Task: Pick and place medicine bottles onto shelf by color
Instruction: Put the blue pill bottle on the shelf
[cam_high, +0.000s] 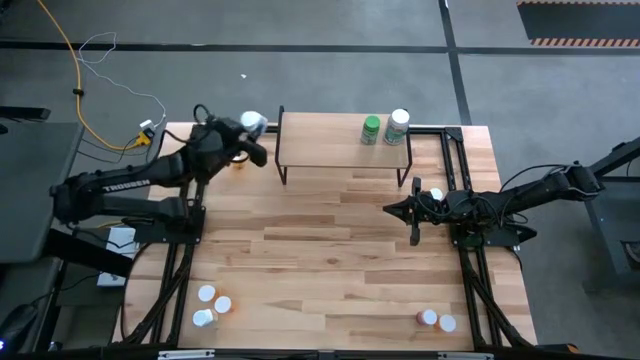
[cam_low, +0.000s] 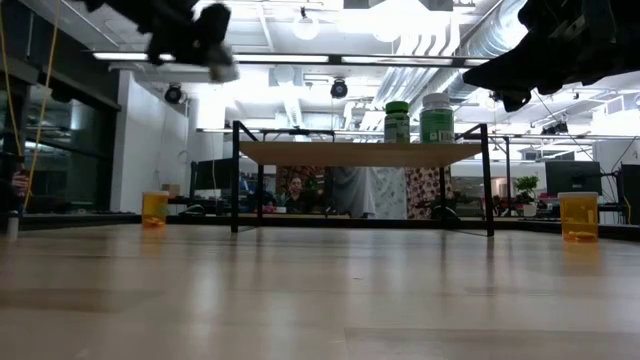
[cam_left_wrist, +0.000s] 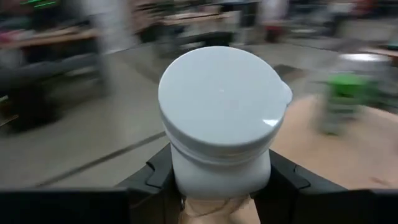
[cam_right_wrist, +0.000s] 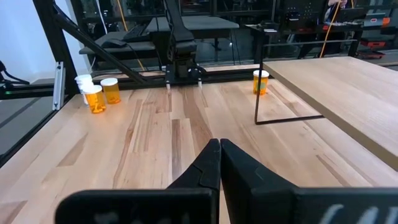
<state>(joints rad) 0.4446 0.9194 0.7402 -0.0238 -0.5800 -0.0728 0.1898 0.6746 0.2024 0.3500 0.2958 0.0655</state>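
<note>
A: Which step is in hand?

B: The carry. The left gripper (cam_high: 252, 126) has its fingers clamped on a white bottle (cam_high: 254, 122), held in the air just off the shelf (cam_high: 320, 140), at the shelf's nine o'clock end. In the left wrist view the white cap (cam_left_wrist: 221, 102) fills the space between the two dark fingers (cam_left_wrist: 152, 180).

A: What stands on the shelf already?

B: A green bottle (cam_high: 371, 129) and a white-capped bottle with a green label (cam_high: 399, 127), side by side toward the three o'clock end.

A: And the right arm?

B: It waits. The right gripper (cam_high: 413, 212) hangs over the tabletop at the shelf's five o'clock, fingers pressed together on nothing.

A: What does the next move call for?

B: I judge it must swing the bottle toward three o'clock, down in front of the shelf to tabletop height, and keep hold of it.

A: What's left after that?

B: Plenty. Three bottles (cam_high: 212, 304) wait at the table's seven o'clock corner, two (cam_high: 437, 320) at five o'clock, and an orange one (cam_high: 238, 160) just beside the shelf's nine o'clock end.
</note>
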